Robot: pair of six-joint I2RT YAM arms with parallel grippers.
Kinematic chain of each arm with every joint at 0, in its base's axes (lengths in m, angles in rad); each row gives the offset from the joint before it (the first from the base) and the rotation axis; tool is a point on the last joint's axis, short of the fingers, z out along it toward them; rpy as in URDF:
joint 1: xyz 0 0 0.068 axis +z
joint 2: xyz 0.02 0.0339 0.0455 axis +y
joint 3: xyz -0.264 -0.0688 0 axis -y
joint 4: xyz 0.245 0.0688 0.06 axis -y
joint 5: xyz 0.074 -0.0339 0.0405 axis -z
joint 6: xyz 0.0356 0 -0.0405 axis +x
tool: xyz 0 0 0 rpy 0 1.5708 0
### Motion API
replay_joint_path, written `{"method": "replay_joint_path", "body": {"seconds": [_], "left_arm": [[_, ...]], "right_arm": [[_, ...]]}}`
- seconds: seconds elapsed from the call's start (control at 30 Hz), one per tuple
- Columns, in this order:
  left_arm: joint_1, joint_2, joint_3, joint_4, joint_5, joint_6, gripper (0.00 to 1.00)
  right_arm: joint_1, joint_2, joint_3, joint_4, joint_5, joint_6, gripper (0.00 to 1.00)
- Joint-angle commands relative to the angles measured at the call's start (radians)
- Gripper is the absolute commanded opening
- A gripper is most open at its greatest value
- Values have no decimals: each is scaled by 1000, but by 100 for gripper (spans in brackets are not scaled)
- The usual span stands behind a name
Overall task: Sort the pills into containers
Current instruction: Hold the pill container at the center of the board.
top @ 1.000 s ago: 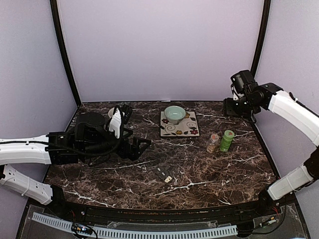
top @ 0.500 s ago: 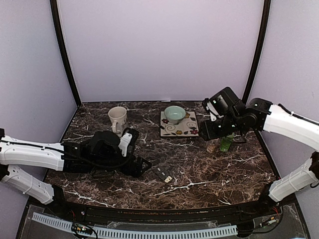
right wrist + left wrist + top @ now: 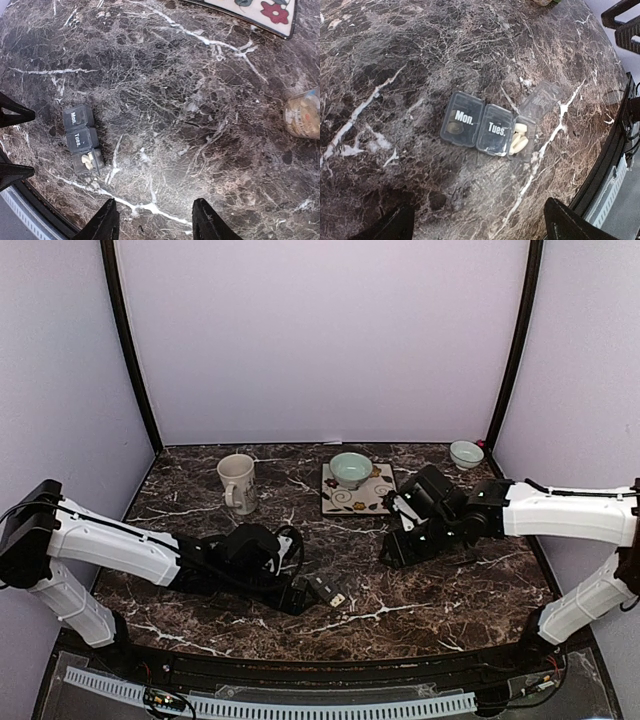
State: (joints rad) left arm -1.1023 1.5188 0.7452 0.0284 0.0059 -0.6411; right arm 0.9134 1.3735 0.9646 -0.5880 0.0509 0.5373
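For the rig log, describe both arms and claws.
The left arm and right arm wear white shells on the long links, with black joints and wrists. A black cable loops by the left wrist. The left claw and right claw are black, each with two angular fingers.

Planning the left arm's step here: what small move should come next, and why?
Probably lower the left fingers and nudge the raised lid shut: the third compartment of the container stands open with pale pills inside, and the open fingers hover to the left of it.
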Motion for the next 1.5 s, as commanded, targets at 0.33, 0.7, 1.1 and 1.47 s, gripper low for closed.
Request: {"method": "replay_joint_path", "body": {"seconds": [0.33, 0.7, 1.1, 1.47], "left_arm": [[12, 106, 128, -40, -51, -55, 80], [45, 153, 156, -54, -46, -67, 63], [64, 191, 179, -46, -21, -49, 51], [74, 232, 221, -74, -11, -24, 48]], "right_arm": [[20, 67, -86, 191, -91, 46, 41], [21, 103, -98, 245, -114, 56, 29], [21, 132, -111, 297, -161, 76, 17], [26, 182, -116, 347, -207, 95, 15]]}}
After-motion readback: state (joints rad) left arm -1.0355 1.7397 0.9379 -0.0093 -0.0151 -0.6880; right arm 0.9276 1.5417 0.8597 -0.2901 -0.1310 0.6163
